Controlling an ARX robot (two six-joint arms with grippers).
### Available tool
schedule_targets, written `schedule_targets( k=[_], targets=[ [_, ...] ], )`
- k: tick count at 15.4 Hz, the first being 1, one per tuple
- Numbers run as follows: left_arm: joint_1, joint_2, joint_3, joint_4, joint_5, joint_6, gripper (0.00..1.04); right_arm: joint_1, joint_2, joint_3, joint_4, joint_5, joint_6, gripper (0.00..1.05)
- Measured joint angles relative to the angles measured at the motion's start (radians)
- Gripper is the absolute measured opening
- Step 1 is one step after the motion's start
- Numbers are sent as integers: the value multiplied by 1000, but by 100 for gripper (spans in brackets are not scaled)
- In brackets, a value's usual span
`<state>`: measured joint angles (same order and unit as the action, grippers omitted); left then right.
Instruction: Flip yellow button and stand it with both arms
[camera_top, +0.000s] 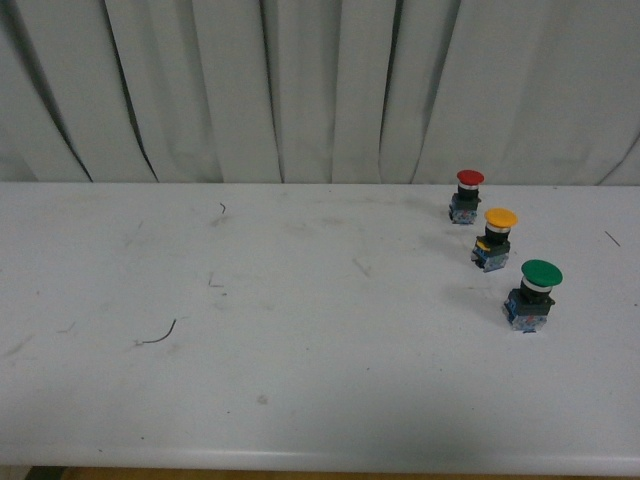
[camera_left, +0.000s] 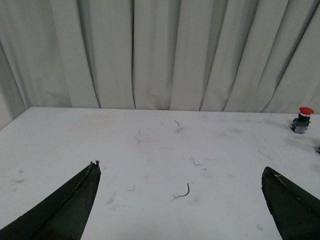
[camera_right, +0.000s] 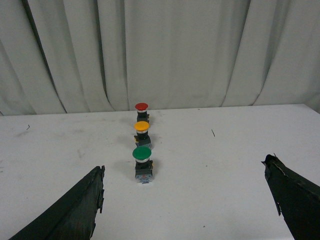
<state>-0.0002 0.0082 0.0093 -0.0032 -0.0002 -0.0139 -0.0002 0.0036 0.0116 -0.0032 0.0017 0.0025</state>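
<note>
yellow button (camera_top: 496, 240): a round yellow-orange mushroom cap is seen on top, with a black collar under it and a blue-black block at the base; it is stood upright, cap uppermost.
position: it is placed on the right part of the white surface (camera_top: 300, 330), toward the far edge, in the middle of a diagonal row of three buttons, apart from both neighbours.
red button (camera_top: 466, 195): one is counted; it is set farthest back, near the curtain (camera_top: 320, 90), and is stood upright.
green button (camera_top: 532, 294): one is counted; it is set nearest the camera in the row, its cap is seen to be the widest of the three, and it is stood upright.
button count: three in all, one of each colour.
left fingers (camera_left: 182, 200): two dark tips are seen spread wide apart above bare surface, with nothing held between them; only the red button is shown whole, far off to one side.
right fingers (camera_right: 187, 200): two dark tips are seen spread wide apart, released, with nothing gripped; the row of buttons is seen ahead of them, well apart.
stray marks: several thin wire scraps are seen on the surface, among faint scuffs.
</note>
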Motion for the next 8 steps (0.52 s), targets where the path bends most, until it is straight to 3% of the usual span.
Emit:
schedule_targets(
  k=[8],
  targets=[
    [0, 0, 0, 0, 0, 0, 98, 0, 0, 0, 0, 0, 0, 98]
  ],
)
